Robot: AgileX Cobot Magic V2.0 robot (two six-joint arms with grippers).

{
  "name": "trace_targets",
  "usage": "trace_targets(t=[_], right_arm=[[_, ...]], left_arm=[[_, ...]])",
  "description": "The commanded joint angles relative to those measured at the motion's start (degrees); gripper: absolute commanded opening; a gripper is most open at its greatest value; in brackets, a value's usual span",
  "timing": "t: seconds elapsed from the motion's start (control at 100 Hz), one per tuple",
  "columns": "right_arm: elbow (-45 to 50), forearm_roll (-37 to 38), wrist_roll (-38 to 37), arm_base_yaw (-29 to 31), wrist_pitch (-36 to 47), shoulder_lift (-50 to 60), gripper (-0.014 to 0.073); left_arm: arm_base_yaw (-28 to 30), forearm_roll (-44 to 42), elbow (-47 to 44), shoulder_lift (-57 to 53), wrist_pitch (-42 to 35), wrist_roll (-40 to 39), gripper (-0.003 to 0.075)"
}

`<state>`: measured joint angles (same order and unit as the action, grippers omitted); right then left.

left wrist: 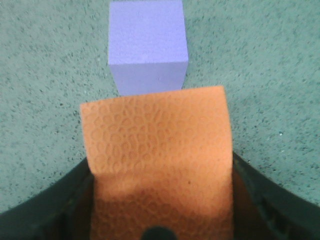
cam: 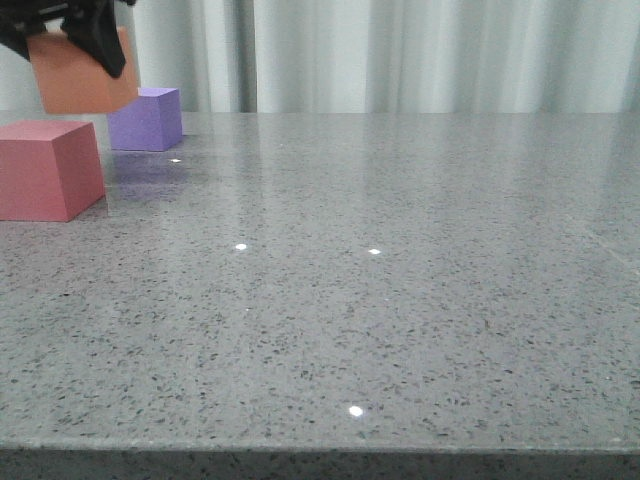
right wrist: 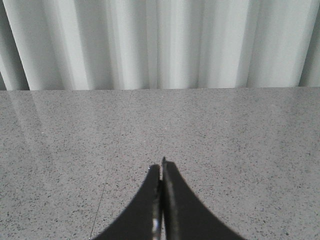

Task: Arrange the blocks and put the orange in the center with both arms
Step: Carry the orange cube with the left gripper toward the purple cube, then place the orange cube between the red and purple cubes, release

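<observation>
Left pincer is grasping the orange cube up off the table, far left, above the red cube and purple cube. Right pincer is clenched on nothing.

We see the left tool cut off by the front view's top edge, its black finger hiding part of the orange cube; the red cube runs past the left edge.

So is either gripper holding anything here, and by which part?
The left gripper holds the matte orange cube by two opposite side faces, lifted off the table. The right gripper is shut and empty.
</observation>
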<state>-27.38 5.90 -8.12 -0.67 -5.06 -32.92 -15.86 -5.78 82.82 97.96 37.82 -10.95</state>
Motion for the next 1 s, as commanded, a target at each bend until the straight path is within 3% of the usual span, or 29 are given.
trace_targets(t=[0.0,0.84,0.91,0.99], right_arm=[[-1.6,0.1,0.4,0.3,4.5,0.1,-0.0069],[-1.6,0.1,0.4,0.3,4.5,0.1,-0.0069],[-1.6,0.1,0.4,0.3,4.5,0.1,-0.0069],[-1.6,0.1,0.4,0.3,4.5,0.1,-0.0069]], left_arm=[[0.1,-0.1,1.4,-0.7,-3.9,0.0,0.0177],[0.1,-0.7,1.4,4.7,-5.0,0.0,0.0178],[0.1,-0.7,1.4,4.7,-4.3,0.0,0.0214],[0.1,-0.7,1.4,4.7,-4.1,0.0,0.0353]])
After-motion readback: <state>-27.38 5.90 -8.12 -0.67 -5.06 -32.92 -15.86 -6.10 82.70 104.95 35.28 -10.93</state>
